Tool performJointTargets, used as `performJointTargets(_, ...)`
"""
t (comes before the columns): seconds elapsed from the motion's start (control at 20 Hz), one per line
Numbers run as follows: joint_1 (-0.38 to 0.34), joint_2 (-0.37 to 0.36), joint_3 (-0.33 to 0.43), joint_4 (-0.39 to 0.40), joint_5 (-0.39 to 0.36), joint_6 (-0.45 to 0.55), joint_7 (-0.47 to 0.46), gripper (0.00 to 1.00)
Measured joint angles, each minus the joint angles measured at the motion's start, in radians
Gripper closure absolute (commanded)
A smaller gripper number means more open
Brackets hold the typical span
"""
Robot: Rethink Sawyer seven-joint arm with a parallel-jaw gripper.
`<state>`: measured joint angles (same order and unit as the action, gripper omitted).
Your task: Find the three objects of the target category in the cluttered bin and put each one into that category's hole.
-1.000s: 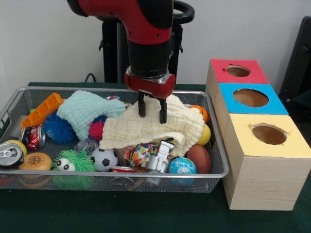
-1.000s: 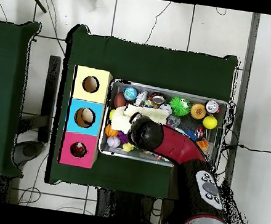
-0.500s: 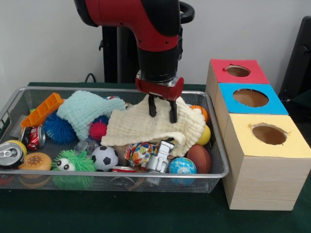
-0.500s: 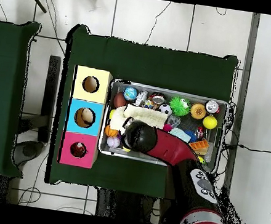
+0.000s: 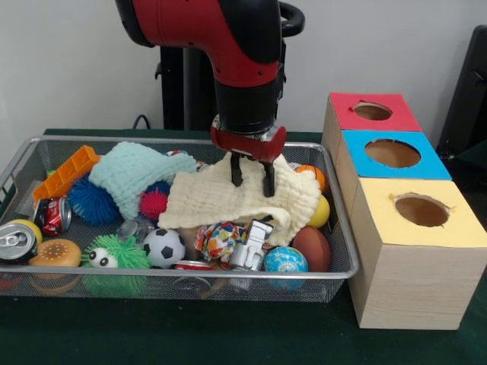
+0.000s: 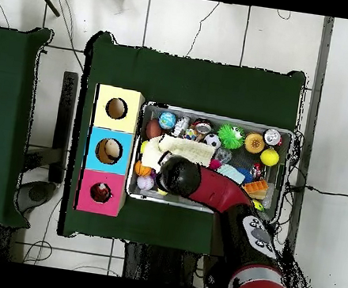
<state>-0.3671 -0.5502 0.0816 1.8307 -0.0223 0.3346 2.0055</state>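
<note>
My gripper [image 5: 253, 181] hangs low over the back middle of the wire bin [image 5: 190, 272], its two fingers apart against the top of a cream cloth [image 5: 228, 199] with nothing clamped between them. In the overhead view the red arm [image 6: 203, 186] hides the gripper, and the cream cloth [image 6: 186, 147] shows beside it. Around the cloth lie a soccer ball [image 5: 163, 247], a blue globe ball [image 5: 285, 260], a brown football [image 5: 312, 247], an orange ball [image 5: 312, 175] and a yellow ball [image 5: 321, 211]. Right of the bin stand the red [image 5: 373, 112], blue [image 5: 393, 153] and yellow [image 5: 421, 211] hole boxes.
A mint cloth [image 5: 137, 173], blue spiky ball [image 5: 91, 201], orange block [image 5: 65, 173], two cans [image 5: 17, 242], toy burger [image 5: 55, 252], green fuzzy toy [image 5: 114, 257], patterned ball [image 5: 221, 239] and a silver toy [image 5: 249, 247] crowd the bin. The blue box's hole holds something brown [image 6: 110, 151].
The gripper has shifted to the right along the back of the bin, over the cream cloth. The cloth's top edge has bunched up slightly beneath it.
</note>
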Motion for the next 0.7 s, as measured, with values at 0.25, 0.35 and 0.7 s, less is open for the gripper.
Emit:
performJointTargets(0.25,0.007,0.017,-0.012,-0.012,-0.023,-0.013,0.000,1.00)
performJointTargets(0.35,0.013,0.020,-0.020,-0.011,-0.033,-0.013,0.000,1.00)
performJointTargets(0.7,0.024,0.005,-0.032,-0.011,-0.041,-0.013,0.000,1.00)
